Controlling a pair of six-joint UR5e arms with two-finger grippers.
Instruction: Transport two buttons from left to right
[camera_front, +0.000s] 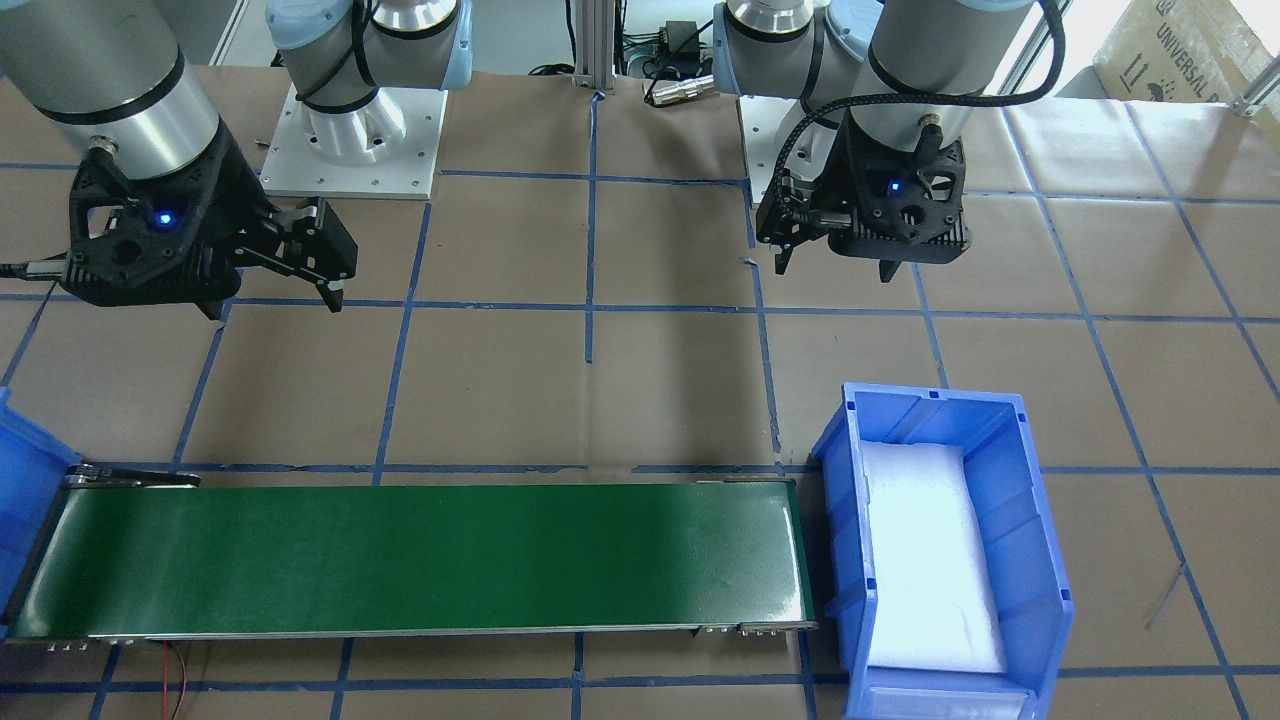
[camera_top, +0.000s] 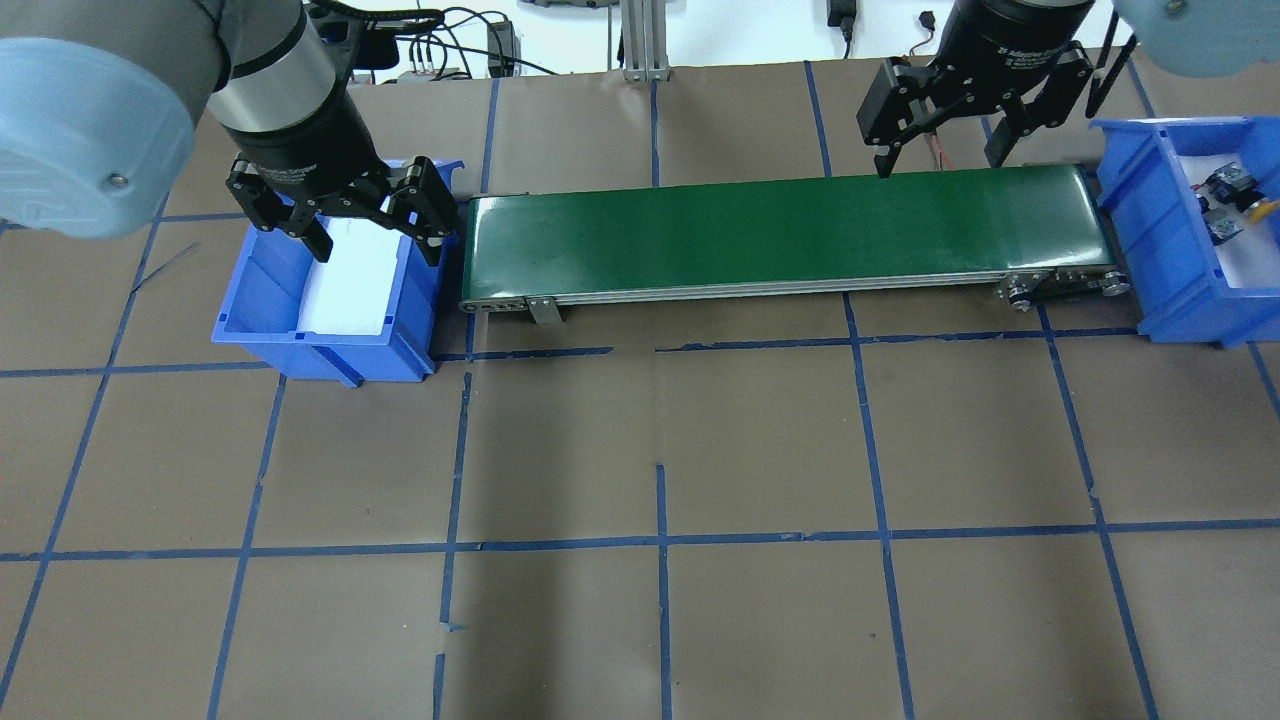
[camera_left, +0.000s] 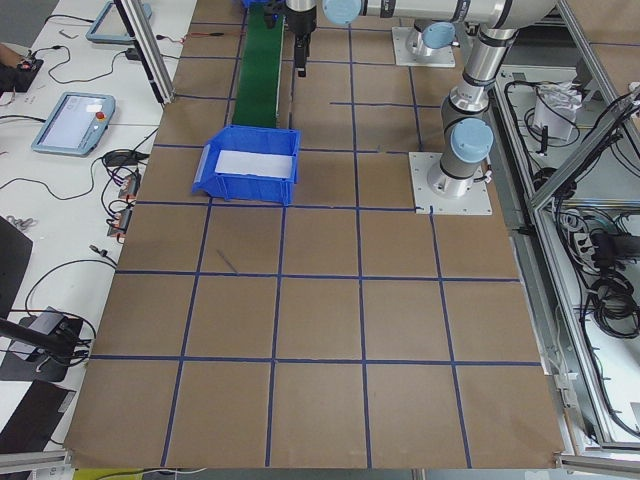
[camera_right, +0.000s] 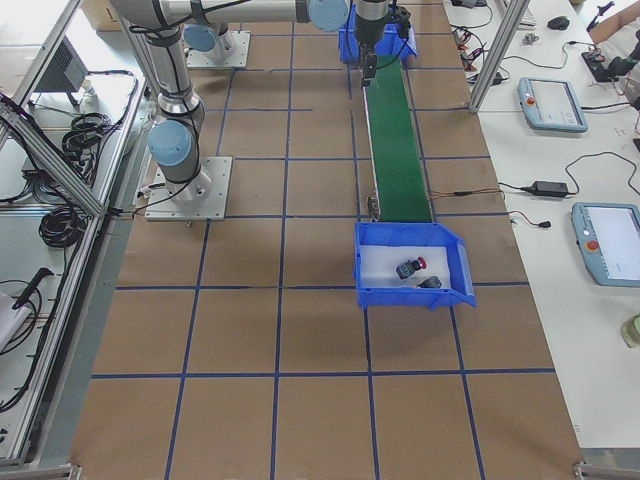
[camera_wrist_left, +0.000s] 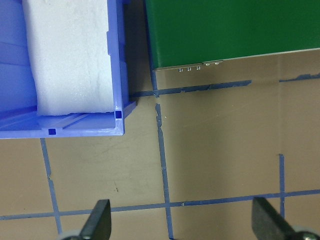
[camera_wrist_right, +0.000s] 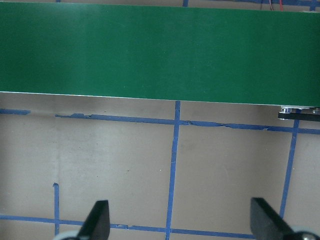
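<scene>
Both buttons lie in the blue right bin (camera_top: 1150, 240) on its white liner. The red-capped button (camera_right: 410, 267) and a darker one (camera_right: 432, 283) show in the exterior right view. In the overhead view they are small shapes (camera_top: 1225, 200) with a yellow cap (camera_top: 1262, 207). My left gripper (camera_top: 365, 215) is open and empty above the table beside the left blue bin (camera_top: 255, 310), which holds only white foam (camera_wrist_left: 70, 55). My right gripper (camera_top: 940, 130) is open and empty over the table beside the green conveyor belt (camera_top: 780, 225), left of the right bin. Both wrist views show spread fingertips (camera_wrist_left: 97, 220) (camera_wrist_right: 97, 220) with nothing between.
The belt (camera_front: 420, 555) runs between the two bins. The left bin (camera_front: 1040, 520) sits at its end. Brown paper with blue tape lines covers the table (camera_top: 660, 450). Arm bases (camera_front: 350, 140) stand behind. Cables and pendants lie beyond the belt side.
</scene>
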